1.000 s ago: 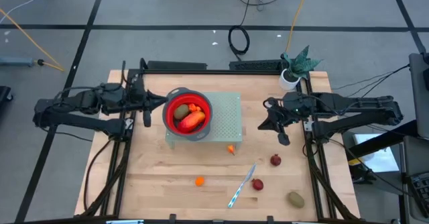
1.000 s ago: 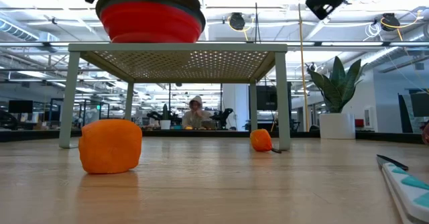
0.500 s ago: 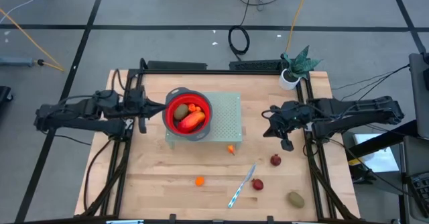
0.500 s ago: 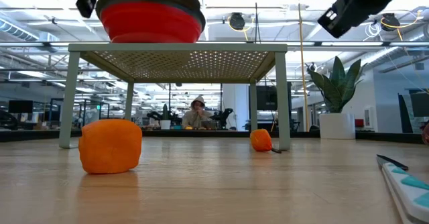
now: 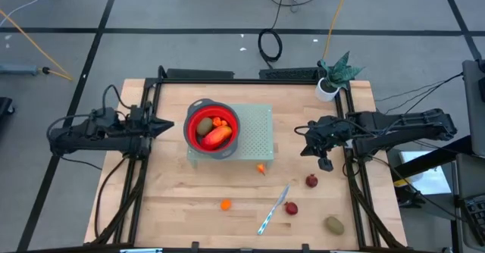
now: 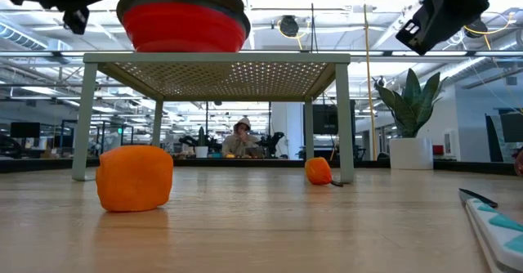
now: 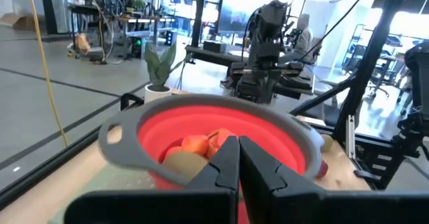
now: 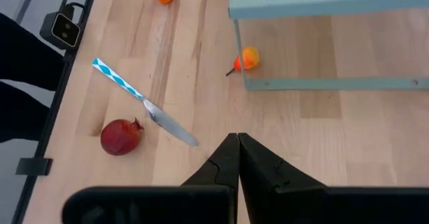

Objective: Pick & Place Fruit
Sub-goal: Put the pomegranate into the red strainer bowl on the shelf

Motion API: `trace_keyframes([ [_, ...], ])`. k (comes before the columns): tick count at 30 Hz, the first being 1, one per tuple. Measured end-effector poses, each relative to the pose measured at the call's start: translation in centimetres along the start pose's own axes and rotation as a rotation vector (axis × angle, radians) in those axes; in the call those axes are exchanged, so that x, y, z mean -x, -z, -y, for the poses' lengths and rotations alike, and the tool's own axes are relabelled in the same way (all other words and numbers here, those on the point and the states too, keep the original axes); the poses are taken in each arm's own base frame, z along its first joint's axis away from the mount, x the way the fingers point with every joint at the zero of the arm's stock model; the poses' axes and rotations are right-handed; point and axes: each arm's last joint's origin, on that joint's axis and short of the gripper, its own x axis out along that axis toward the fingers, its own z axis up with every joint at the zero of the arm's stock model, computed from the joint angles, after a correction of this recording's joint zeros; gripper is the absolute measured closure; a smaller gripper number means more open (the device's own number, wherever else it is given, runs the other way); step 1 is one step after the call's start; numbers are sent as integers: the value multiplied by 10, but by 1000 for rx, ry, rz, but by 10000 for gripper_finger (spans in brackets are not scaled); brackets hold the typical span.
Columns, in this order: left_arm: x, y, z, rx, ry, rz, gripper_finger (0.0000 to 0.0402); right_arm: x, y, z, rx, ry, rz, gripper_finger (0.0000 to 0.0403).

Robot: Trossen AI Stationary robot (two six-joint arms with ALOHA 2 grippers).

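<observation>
A red bowl [image 5: 212, 129] stands on a pale green perforated stand [image 5: 258, 135] and holds several fruits [image 7: 201, 145], orange and olive-brown. More fruits lie on the table: two orange [image 5: 261, 169] [image 5: 226, 204], a dark red one [image 5: 311, 180], a red one [image 5: 292, 207] and an olive one [image 5: 334, 225]. My left gripper [image 5: 168, 124] is shut and level, left of the bowl, its fingers [image 7: 228, 158] pointing at the bowl without touching it. My right gripper [image 5: 324, 163] is shut, slanting down above the table right of the stand, holding nothing.
A slim knife [image 5: 273, 210] with a blue-patterned handle lies on the table between the red fruit and the near orange one. A small potted plant [image 5: 331, 77] stands at the far right corner. Bare wood lies at the near left of the table.
My left gripper has drawn back from the bowl toward the table's left edge and come down, staying shut. My right gripper has sunk a little and tipped further downward, still shut. The bowl and the fruits have not moved.
</observation>
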Motion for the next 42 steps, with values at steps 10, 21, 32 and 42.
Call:
trace_keyframes([
  [10, 13, 19, -3, -17, 44, -50, 400, 0, 4, 0, -115, 6, -38, 389],
  [21, -4, 40, -1, 73, 167, -39, 395, 0, 5, 0, -226, -12, -54, 330],
  [32, -13, 61, -3, 48, 204, -79, 391, 1, 15, -1, -244, -47, -168, 249],
  [42, -13, 69, -4, -69, 208, -145, 391, -4, 20, 1, -136, -44, -258, 218],
])
